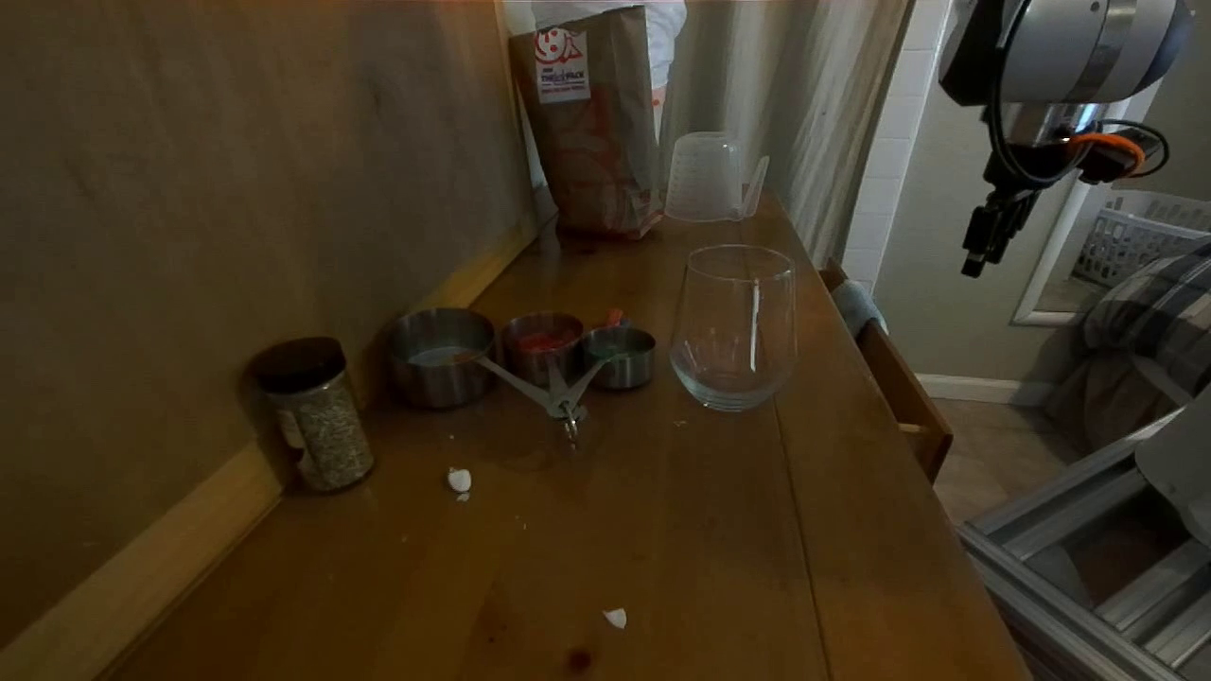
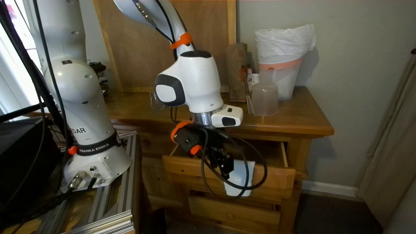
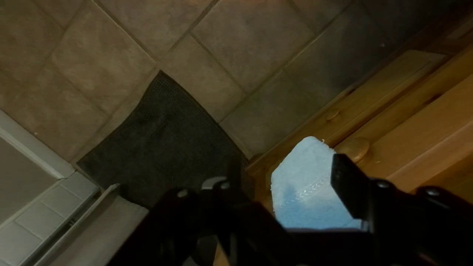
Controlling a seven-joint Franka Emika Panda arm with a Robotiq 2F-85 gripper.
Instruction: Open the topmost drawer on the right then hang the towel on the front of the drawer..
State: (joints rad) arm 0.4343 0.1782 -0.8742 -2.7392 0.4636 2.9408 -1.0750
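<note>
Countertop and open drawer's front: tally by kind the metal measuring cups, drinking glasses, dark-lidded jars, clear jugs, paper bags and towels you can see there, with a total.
Metal measuring cups: 3
Drinking glass: 1
Dark-lidded jar: 1
Clear jug: 1
Paper bag: 1
Towel: 1
Total: 8

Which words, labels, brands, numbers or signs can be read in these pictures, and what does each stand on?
"FRANKA EMIKA": on the black band around the robot arm.
"DAR": on the robot arm, just above that band; anything before it is unclear.
Too small or blurred: labels on the paper bag and jar, marks on the measuring cup.
</note>
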